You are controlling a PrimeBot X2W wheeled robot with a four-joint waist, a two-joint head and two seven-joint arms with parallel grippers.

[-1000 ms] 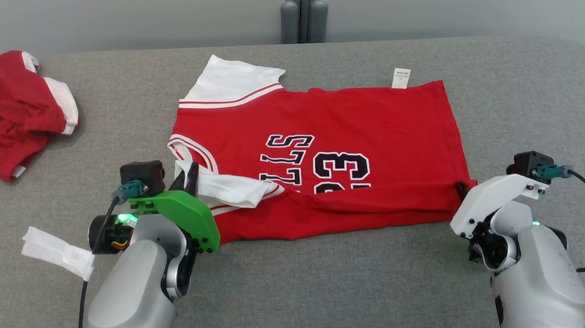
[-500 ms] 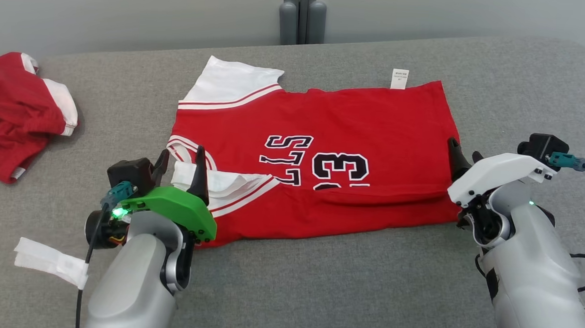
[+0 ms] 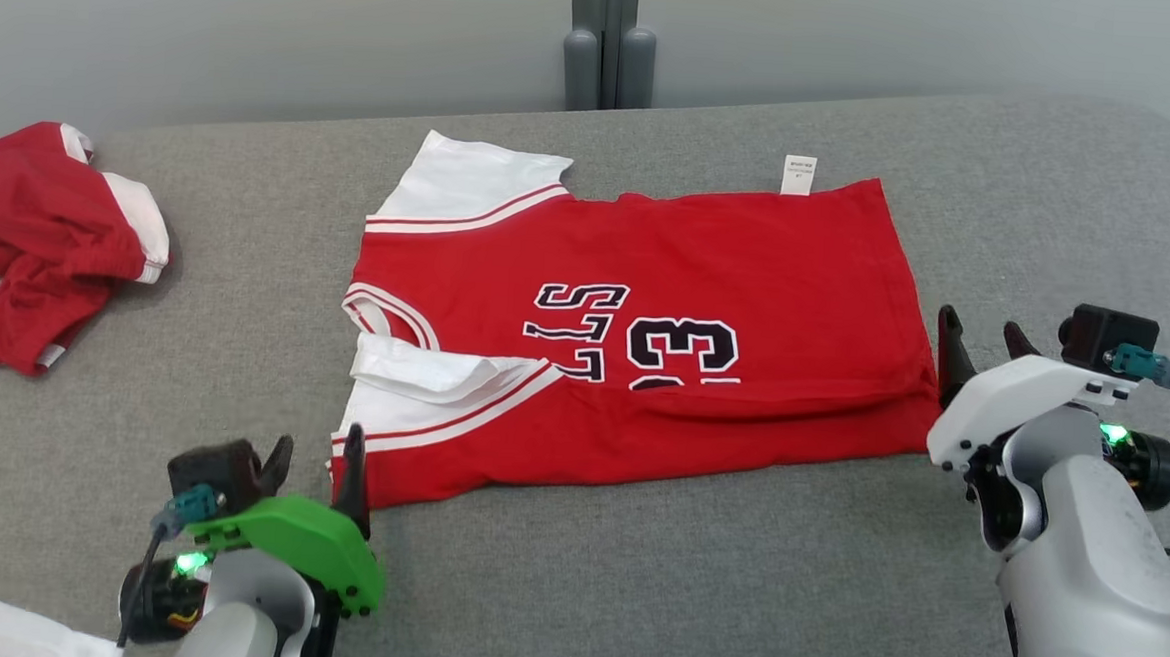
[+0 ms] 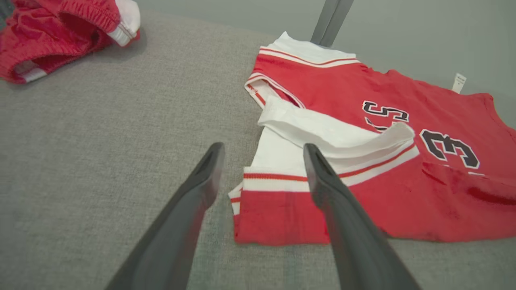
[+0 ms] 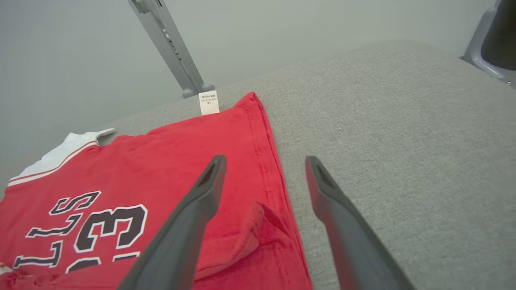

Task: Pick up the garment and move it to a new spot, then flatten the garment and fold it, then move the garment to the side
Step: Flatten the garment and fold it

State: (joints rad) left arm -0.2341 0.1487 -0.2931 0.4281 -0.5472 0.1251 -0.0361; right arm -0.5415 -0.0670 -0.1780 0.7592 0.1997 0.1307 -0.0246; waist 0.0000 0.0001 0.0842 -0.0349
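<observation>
The garment (image 3: pixel 646 302) is a red jersey with white sleeves and black lettering, lying spread on the grey padded surface (image 3: pixel 632 571). Its near edge is folded over onto the front and covers the bottom of the number. My left gripper (image 3: pixel 319 440) stands open just short of the garment's near left corner, nothing between its fingers. In the left wrist view the left gripper (image 4: pixel 264 149) frames the white sleeve of the garment (image 4: pixel 363 92). My right gripper (image 3: pixel 980 324) is open beside the right hem; the right wrist view shows the right gripper (image 5: pixel 266 159) straddling the garment's edge (image 5: pixel 161 161).
A second red and white garment (image 3: pixel 49 230) lies crumpled at the far left. A white paper strip (image 3: pixel 18 634) hangs near my left forearm. A grey post (image 3: pixel 608 39) rises behind the surface. Bare grey surface stretches in front of and right of the jersey.
Both grippers opened and let go of the garment's near edge, which now lies folded over. The left arm drew back toward me, the right pulled off to the side. The camera shifted slightly.
</observation>
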